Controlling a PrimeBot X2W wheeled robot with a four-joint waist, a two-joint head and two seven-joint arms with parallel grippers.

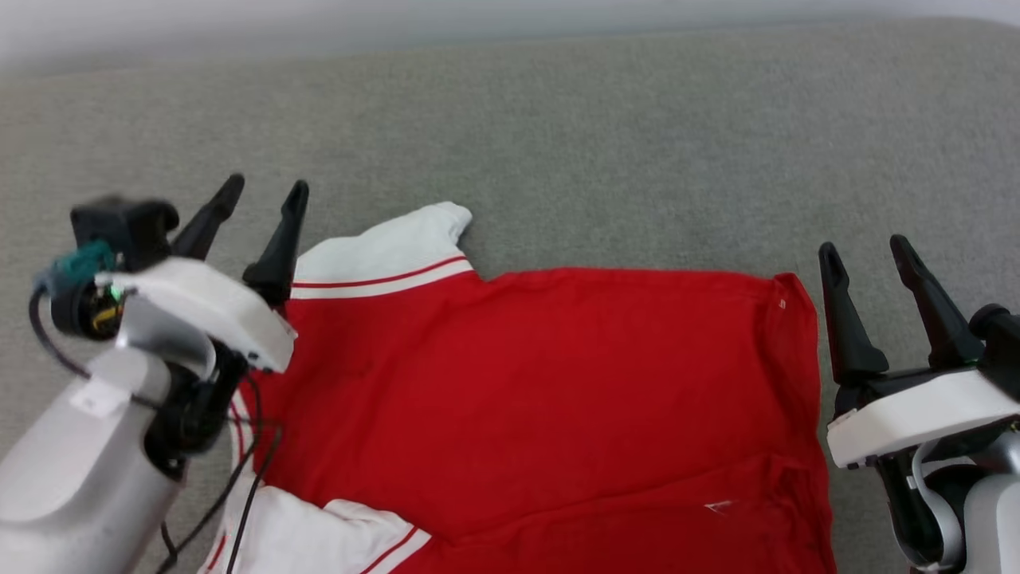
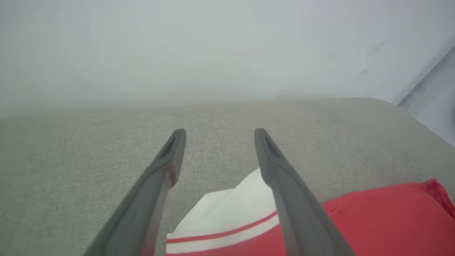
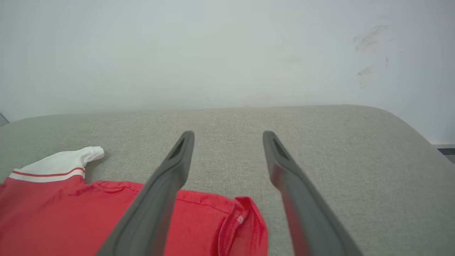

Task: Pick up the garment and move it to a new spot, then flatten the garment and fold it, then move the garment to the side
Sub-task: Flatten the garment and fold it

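The garment [image 1: 542, 383] lay spread on the grey upholstered surface [image 1: 558, 119], collar end toward the left arm and hem toward the right arm; its body was largely flat, with shallow creases near the lower edge. The far white sleeve [image 1: 390, 251] projected outward; the near sleeve [image 1: 319, 534] lay partly bunched; the far hem corner [image 1: 785, 295] was turned over slightly.

The left gripper [image 1: 265, 185] was positioned beside the far sleeve, jaws apart and holding nothing; the right gripper [image 1: 865, 246] stood just beyond the hem, jaws likewise apart and empty.

Assessment: relocation appeared complete; the flattening step appeared nearly finished and the fold not yet begun.

The next move would probably require both grippers to descend onto the far edge, the left at the sleeve or shoulder, the right at the hem corner; each should close on the fabric only, not the upholstery; the turned corner and bunched sleeve may need smoothing first.
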